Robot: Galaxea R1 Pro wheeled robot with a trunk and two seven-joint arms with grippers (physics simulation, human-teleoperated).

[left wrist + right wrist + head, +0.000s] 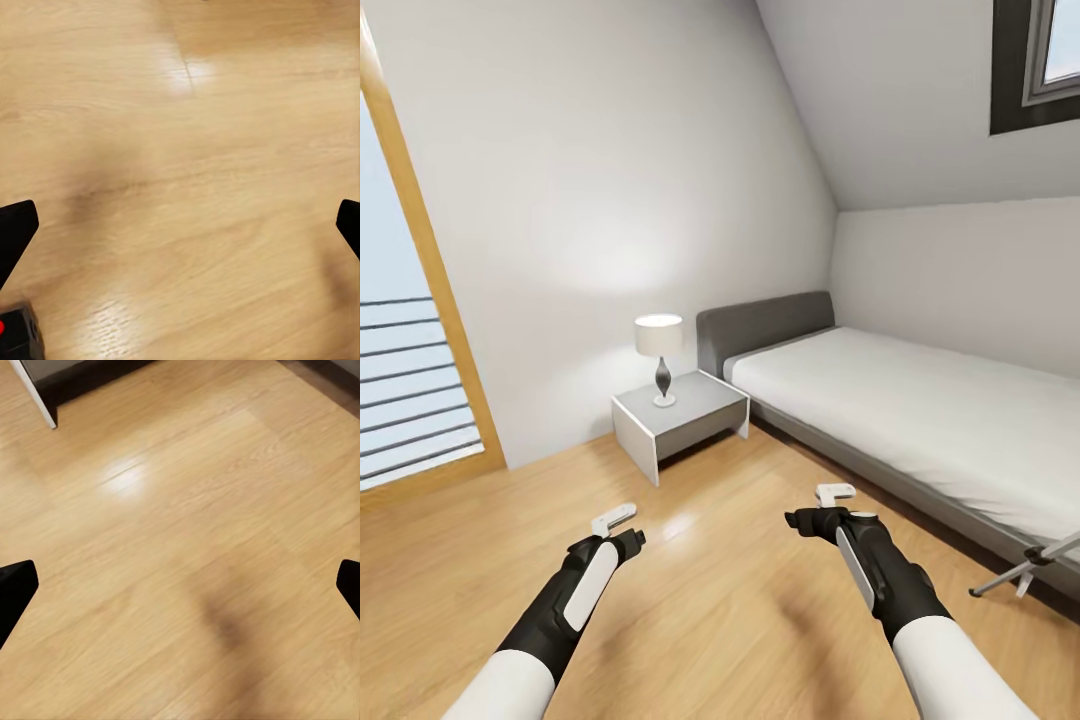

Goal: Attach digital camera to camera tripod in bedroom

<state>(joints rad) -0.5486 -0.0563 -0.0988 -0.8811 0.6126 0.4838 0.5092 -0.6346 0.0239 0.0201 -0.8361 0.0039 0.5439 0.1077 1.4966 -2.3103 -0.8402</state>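
Looking down from the head camera, we see the pale grey-walled bedroom [590, 200] with its light wood plank floor [720, 590] spread out ahead. Both black-and-white arms reach forward, low over the planks. The left end effector [615, 520] hangs over bare floor, and in its wrist view the two dark fingertips [15, 229] sit at opposite edges of the picture, wide apart with nothing between them. The right end effector [832, 497] is the same story: fingertips [15, 589] spread wide over empty boards, gripping nothing.

At the far right edge of the head view, a silver telescopic leg with a black foot pokes in beside the bed: that is the tall silver-legged camera tripod [1025, 572], standing on the floor close to the bed frame and well to the right of the right arm. Most of it is cut off by the edge of the picture.

The grey bed with the white mattress [920, 410] runs along the right wall under the sloped ceiling. Just beside its headboard sits a low white-and-grey bedside bench [678, 420], carrying a small lamp with a white shade [659, 350]. A wood-framed glass door [410, 330] takes up the left side, and a dark-framed window [1040, 60] sits at upper right.

In the left wrist view, a small black block with a red spot [16, 337] shows at the corner; what it is I cannot tell.
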